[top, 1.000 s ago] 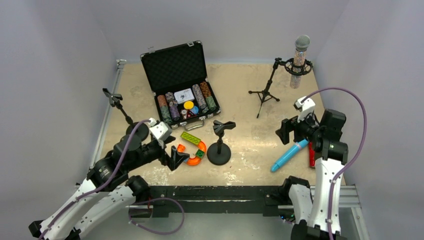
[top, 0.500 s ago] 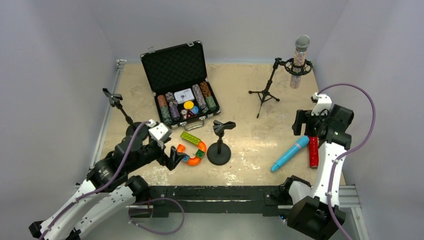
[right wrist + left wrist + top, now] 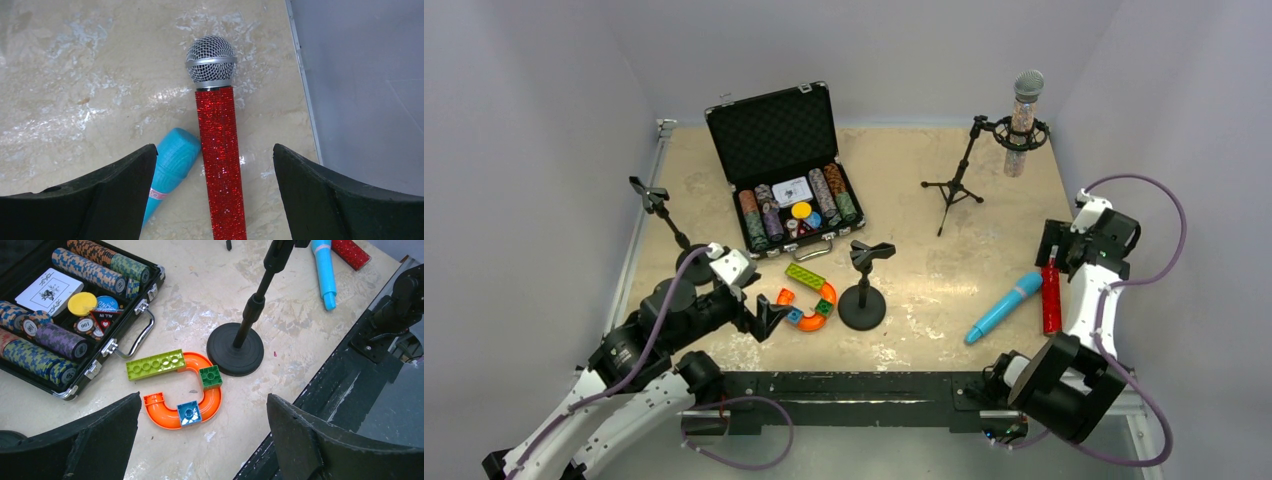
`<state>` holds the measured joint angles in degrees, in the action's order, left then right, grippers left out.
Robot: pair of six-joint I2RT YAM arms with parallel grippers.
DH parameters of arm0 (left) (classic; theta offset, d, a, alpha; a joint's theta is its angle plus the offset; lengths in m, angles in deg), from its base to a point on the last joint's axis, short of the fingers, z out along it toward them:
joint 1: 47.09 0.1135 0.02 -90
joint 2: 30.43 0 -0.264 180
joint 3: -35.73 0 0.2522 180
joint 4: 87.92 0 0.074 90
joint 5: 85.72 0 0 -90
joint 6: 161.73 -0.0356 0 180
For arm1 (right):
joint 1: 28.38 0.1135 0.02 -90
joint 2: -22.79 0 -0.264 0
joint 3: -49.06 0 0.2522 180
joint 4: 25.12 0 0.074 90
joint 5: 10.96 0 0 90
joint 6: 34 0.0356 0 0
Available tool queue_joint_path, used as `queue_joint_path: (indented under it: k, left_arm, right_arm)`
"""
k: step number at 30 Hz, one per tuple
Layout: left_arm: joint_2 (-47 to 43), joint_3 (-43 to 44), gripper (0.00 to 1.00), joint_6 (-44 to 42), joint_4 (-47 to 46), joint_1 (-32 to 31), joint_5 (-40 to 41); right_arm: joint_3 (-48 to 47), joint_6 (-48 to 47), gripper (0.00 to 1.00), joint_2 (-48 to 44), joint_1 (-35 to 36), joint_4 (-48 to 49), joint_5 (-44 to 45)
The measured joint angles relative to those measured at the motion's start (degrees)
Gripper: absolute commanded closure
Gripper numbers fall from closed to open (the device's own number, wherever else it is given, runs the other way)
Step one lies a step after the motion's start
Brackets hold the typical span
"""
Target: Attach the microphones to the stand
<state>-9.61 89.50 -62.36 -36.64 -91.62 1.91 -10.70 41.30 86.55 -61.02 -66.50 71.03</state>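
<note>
The right arm bends down, and its wide-open hand [image 3: 214, 150] hangs right over the red microphone [image 3: 216, 125] lying flat on the bench [image 3: 75, 75], with the blue microphone [image 3: 172, 160] just beside it.

I'm working in a robot lab test cell. Plain grey walls [image 3: 874, 50] box in one scuffed tabletop [image 3: 904, 190], and a black metal rail [image 3: 854, 385] along its near edge carries both arms [image 3: 629, 350].

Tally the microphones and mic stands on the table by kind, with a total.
Microphones: 3 (red glitter, light-blue, silver-pink glitter)
Stands: 3 (tripod, centre round-base, left round-base)
Total: 6
</note>
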Motion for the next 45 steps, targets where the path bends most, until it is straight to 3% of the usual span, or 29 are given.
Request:
queue_joint_path:
  k: [7, 12, 21, 31, 34, 40, 43, 45]
  left_arm:
    - [-2.1, 0.0, 0.01, 0.0, 0.0, 0.0, -1.5]
    - [-2.1, 0.0, 0.01, 0.0, 0.0, 0.0, -1.2]
    - [-1.9, 0.0, 0.01, 0.0, 0.0, 0.0, -0.6]
    - [-1.9, 0.0, 0.01, 0.0, 0.0, 0.0, 0.2]
    - [-1.7, -0.1, 0.01, 0.0, 0.0, 0.0, 0.3]
    - [-1.4, -0.1, 0.01, 0.0, 0.0, 0.0, 0.3]
    - [-1.4, -0.1, 0.01, 0.0, 0.0, 0.0, 0.3]
    - [-1.4, -0.1, 0.01, 0.0, 0.0, 0.0, 0.3]
  right_arm:
    - [0.4, -3.1, 0.12, 4.1, -3.8, 1.9, -0.9]
    - [0.4, -7.9, 0.22, 7.0, -7.3, 1.7, -2.0]
    - [1.2, -16.0, 0.3, 12.2, -7.6, 0.5, -2.5]
    - [1.9, -18.7, 0.36, 21.7, -7.6, 1.3, -3.7]
    - [1.7, -18.8, 0.48, 22.2, -7.6, 1.6, -3.9]
    - [1.1, -18.0, 0.89, 22.9, -7.6, 1.5, -4.8]
    - [1.3, -17.9, 1.0, 22.3, -7.6, 1.7, -4.7]
    - [2.0, -17.9, 1.0, 20.9, -7.6, 1.7, -4.4]
